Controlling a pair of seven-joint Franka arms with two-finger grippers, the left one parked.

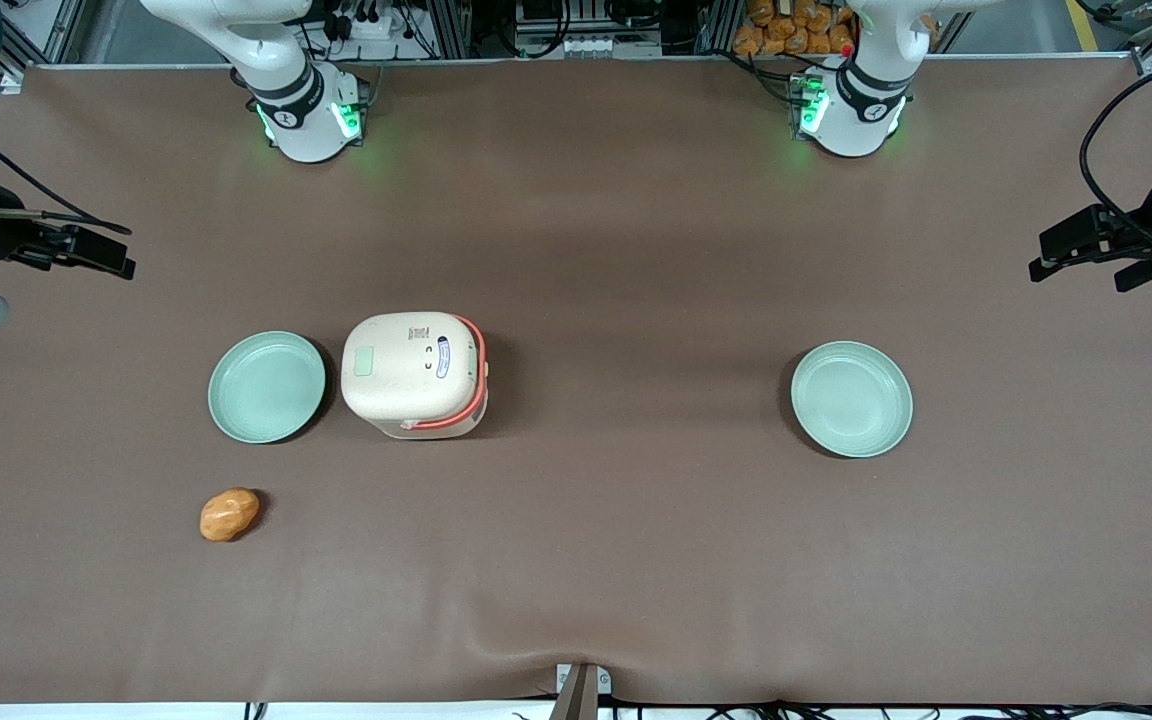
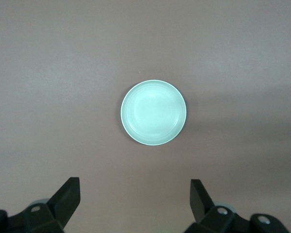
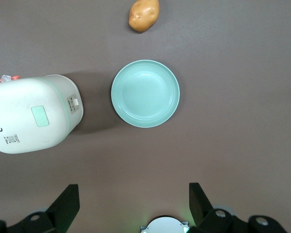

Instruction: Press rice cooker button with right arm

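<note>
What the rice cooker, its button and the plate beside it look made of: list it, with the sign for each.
Rice cooker: likely matte speckled plastic, no glare on the lid.
Button: flat pale green patch, probably plastic.
Plate: smooth pale green, plastic or glazed ceramic, unclear.
The end effector, fingers open, hovers high over that plate.

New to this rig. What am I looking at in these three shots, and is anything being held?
Two white robot arms stand at a brown table. One picture looks down from the front; the other two come from cameras on each arm's wrist. The working right arm's gripper hangs open and empty above the table, looking down on a rice cooker with its pale green button, a green plate beside it, and a potato. A second plate lies toward the parked arm's end.
</note>
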